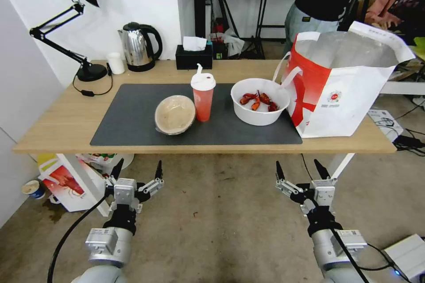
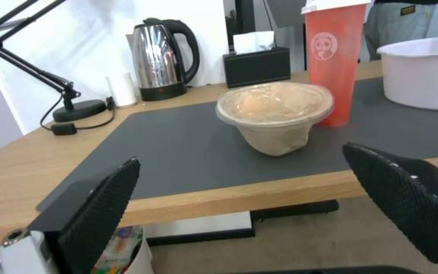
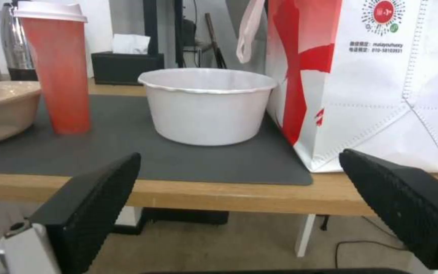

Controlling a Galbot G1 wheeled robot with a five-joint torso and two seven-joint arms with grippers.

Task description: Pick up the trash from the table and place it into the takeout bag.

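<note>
On the dark grey mat of the table the trash stands in a row: a tan paper bowl, a red lidded drink cup, and a white bowl holding red crayfish shells. The takeout bag stands open at the table's right end, its foil lining showing. My left gripper and right gripper both hang open in front of the table's front edge. The left one faces the tan bowl; the right one faces the white bowl and the bag.
A black desk lamp, a small white cup, a steel kettle and a black tissue box line the table's far edge. A crayfish-print bag sits on the floor under the left end. Cables lie at the right.
</note>
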